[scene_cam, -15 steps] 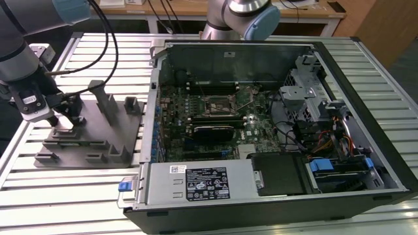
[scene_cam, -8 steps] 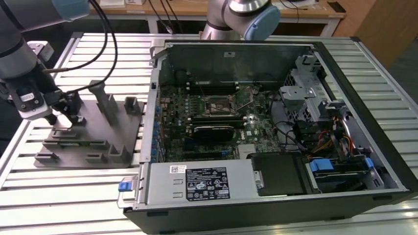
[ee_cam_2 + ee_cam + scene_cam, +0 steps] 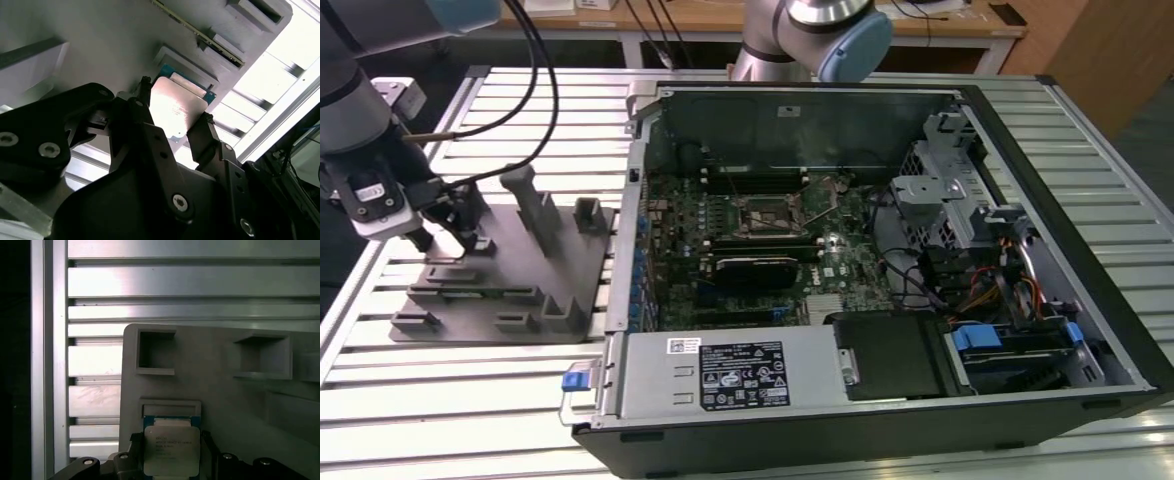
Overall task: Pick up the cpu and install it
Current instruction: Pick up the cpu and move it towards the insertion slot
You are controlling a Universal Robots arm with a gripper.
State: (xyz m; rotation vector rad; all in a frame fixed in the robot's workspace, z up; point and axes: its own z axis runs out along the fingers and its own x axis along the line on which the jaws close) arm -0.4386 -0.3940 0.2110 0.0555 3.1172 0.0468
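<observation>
Nearest my second wrist view stand the black fingers (image 3: 142, 112) of the gripper (image 3: 175, 100). The jaws are drawn in to the width of the cpu (image 3: 178, 111), with one fingertip against each of two opposite edges, so I read it as held.

In the first wrist view the cpu (image 3: 171, 450) sits at the lower middle of the frame. Its silvery top faces up with a thin green rim showing, and it is right at a shallow pocket of the grey fixture (image 3: 220, 375). Whether it has come clear of that pocket I cannot tell. Past the fixture's edge run the aluminium slats of the worktop (image 3: 150, 280).

In the exterior view the gripper (image 3: 447, 238) hangs at the left of the frame, low over the fixture (image 3: 520, 275) and its upright posts. Further off, an open computer case (image 3: 1101, 300) takes up the centre and right of the frame. It lies on its side, and the motherboard's (image 3: 707, 215) square socket (image 3: 771, 213) is in the middle, well apart from the gripper.
</observation>
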